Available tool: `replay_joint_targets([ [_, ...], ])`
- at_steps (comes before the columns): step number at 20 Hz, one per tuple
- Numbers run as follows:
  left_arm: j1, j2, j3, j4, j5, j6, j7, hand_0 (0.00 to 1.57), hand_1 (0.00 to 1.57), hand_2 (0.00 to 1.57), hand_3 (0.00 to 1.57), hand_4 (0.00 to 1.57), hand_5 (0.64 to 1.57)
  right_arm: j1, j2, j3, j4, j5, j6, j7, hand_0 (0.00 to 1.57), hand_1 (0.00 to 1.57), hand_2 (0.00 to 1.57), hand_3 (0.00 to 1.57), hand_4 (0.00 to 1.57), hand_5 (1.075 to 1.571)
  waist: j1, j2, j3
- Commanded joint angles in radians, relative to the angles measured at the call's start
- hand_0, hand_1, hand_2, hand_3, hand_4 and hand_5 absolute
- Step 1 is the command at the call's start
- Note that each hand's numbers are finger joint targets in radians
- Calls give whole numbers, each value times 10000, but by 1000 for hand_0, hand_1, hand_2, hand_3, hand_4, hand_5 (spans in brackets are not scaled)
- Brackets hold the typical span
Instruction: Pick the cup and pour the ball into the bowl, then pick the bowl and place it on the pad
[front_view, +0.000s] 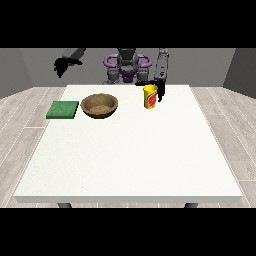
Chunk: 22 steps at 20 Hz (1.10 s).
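Note:
A yellow cup (150, 96) with a red mark stands upright on the white table (125, 150), right of centre at the back. The hand at the view's right (160, 91) is right beside the cup on its right side. One dark finger reaches straight along behind the cup's rim, not curled round it. The ball inside the cup is hidden. A brown wooden bowl (100, 105) sits to the cup's left. A flat green pad (63, 109) lies left of the bowl. The hand at the view's left (61, 65) hangs raised off the table's back left corner, fingers relaxed, holding nothing.
The robot's torso (127, 67) stands behind the table's far edge. Wooden floor surrounds the table on all sides. The white tabletop stretches towards the camera in front of the bowl and cup.

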Motion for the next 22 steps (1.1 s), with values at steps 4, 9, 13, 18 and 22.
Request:
replay_joint_targets([
  [4, -397, -104, 461, 2125, -532, 1409, -1507, 995, 995, 1204, 997, 761, 1539, 221, -443, -199, -486, -487, 763, 111, 0, 0, 0, 0, 233, 1567, -1009, 566, -6],
  [9, -1126, 141, 527, 2955, -862, 2092, -1544, 1314, 1314, 1571, 1571, 1197, 1552, -464, -1149, -967, 118, -1468, 1058, 877, 0, 0, 0, 0, 279, 1570, -595, 432, -3],
  [13, -1374, 302, -176, 2893, -1859, 2822, -440, 1302, 1302, 1571, 1571, 1231, 1548, -251, -1256, -1060, 752, -1328, 1149, 985, 0, 0, 0, 0, 363, 1570, -446, -297, 4],
  [18, -2401, 626, -1519, 3169, -4065, 4317, 2353, 1320, 1320, 1571, 1571, 1232, 1552, -807, -1333, -888, 965, -1349, 553, 2041, 0, 0, 0, 0, 495, 1571, -271, -1497, 19],
  [22, -3351, 940, -2781, 4136, -6303, 5181, 4142, 1313, 1313, 1571, 1571, 1244, 1561, -1235, -1574, -834, 1223, -1116, 462, 2163, 0, 0, 0, 0, 581, 1568, -275, -1692, 56],
])
